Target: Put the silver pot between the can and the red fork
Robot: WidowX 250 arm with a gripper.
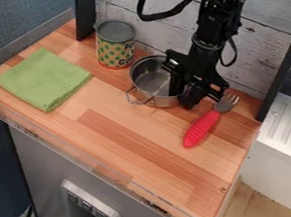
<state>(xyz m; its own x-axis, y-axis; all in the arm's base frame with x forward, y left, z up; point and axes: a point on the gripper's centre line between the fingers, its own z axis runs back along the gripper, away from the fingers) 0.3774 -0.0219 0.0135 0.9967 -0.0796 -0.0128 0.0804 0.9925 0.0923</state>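
Pot [146, 74]: on the table [117, 142], between can [115, 48] and red fork [203, 127]
Cloth [43, 79]: pot's 9 o'clock
Can: pot's 10 to 11 o'clock
Hand [183, 95]: pot's 4 o'clock edge; can't tell if pinching
Fork: pot's 4 to 5 o'clock

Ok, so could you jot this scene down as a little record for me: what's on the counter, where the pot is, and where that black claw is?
surface: wooden counter
pot: silver, upright, between can and fork
can: green and orange, upright near the back wall
fork: red-handled, lying flat, tines away from the camera
cloth: green, folded, on the can's side of the counter
claw: black gripper, at the pot's side nearer the fork
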